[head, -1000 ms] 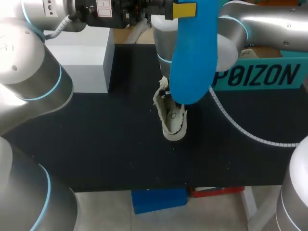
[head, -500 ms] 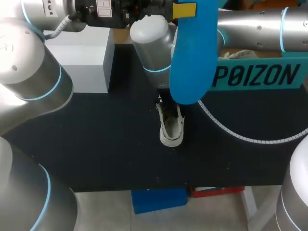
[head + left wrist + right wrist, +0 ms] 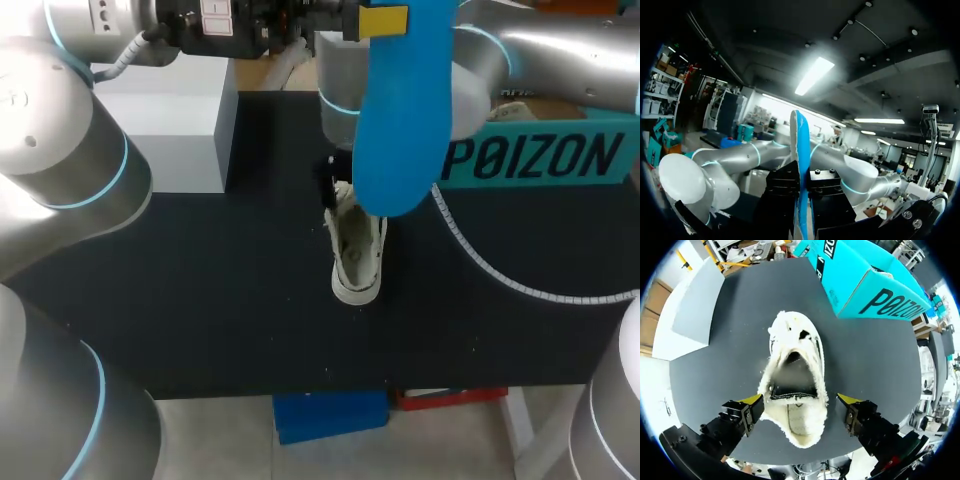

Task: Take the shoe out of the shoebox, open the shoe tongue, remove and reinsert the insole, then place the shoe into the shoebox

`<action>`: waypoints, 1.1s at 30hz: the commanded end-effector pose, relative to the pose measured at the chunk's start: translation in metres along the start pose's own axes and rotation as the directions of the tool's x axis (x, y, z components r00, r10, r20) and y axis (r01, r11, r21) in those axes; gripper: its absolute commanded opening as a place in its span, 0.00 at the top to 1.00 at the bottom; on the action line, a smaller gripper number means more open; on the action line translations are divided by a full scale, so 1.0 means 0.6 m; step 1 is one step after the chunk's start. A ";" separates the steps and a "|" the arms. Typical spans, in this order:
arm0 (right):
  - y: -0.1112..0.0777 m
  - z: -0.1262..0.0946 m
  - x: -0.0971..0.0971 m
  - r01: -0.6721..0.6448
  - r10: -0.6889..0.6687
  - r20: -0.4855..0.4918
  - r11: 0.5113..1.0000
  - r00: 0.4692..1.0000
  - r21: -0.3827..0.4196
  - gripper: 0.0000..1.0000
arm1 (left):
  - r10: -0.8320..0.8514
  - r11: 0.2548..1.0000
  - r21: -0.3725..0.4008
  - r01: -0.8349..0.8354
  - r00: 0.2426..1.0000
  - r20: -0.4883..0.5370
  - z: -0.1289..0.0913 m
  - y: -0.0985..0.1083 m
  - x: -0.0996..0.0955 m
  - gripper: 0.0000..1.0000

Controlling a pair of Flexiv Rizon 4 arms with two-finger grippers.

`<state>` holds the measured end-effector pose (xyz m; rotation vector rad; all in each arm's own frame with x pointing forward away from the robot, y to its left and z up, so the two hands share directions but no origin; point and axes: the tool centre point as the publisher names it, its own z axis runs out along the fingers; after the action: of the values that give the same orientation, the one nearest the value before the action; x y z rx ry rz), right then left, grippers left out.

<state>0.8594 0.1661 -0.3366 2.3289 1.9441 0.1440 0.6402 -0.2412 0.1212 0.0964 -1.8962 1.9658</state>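
A fuzzy cream shoe (image 3: 357, 255) stands on the black table, its mouth wide and facing up (image 3: 795, 385). My right gripper (image 3: 801, 402) hangs over its tongue, open, with a yellow tip on each side and neither touching the shoe. In the head view a blue insole (image 3: 400, 110) held high hides most of that gripper. My left gripper (image 3: 802, 200) is shut on the insole (image 3: 801, 150), which stands upright and edge-on between its black fingers. The teal shoebox (image 3: 540, 155) sits at the back right, also seen beyond the shoe (image 3: 865, 280).
A pale grey box (image 3: 165, 125) stands at the back left of the table, beside the shoe in the right wrist view (image 3: 695, 305). My right arm's wrist (image 3: 340, 80) and its white coiled cable (image 3: 500, 275) hang over the middle of the table.
My right gripper has gone from shut to open and let go of the shoe. The shoe, tilted before, now rests straight on the table. The left arm and insole have not moved.
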 end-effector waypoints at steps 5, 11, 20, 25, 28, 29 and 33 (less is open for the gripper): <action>-0.008 -0.100 -0.018 0.146 -0.158 -0.645 0.987 0.748 -0.072 0.00 | 0.000 1.000 0.001 0.000 1.000 0.002 0.003 0.000 0.000 1.00; -0.008 -0.100 -0.018 0.146 -0.158 -0.645 0.987 0.748 -0.072 0.00 | 0.000 1.000 0.001 0.000 1.000 0.002 0.003 0.000 0.000 1.00; -0.008 -0.104 -0.030 0.092 -0.102 -0.747 0.994 0.657 -0.055 0.00 | 0.000 1.000 0.001 0.000 1.000 0.002 0.003 0.000 0.000 1.00; -0.003 -0.131 -0.049 0.012 -0.070 -0.851 0.997 0.521 -0.074 0.00 | 0.000 1.000 0.001 0.000 1.000 0.002 0.003 0.000 0.000 1.00; -0.003 -0.142 -0.051 -0.019 -0.052 -0.898 0.998 0.436 -0.068 0.00 | 0.000 1.000 0.001 0.000 1.000 0.002 0.003 0.000 0.000 1.00; -0.003 -0.143 -0.052 -0.023 -0.051 -0.901 0.997 0.431 -0.068 0.00 | 0.000 1.000 0.001 0.000 1.000 0.002 0.003 0.000 0.000 1.00; -0.003 -0.150 -0.054 -0.043 -0.042 -0.934 0.997 0.356 -0.061 0.00 | 0.000 1.000 0.001 0.000 1.000 0.002 0.003 0.000 0.000 1.00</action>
<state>0.8490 0.1428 -0.2455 2.4286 2.1595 1.1654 0.6402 -0.2412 0.1212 0.0964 -1.8962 1.9658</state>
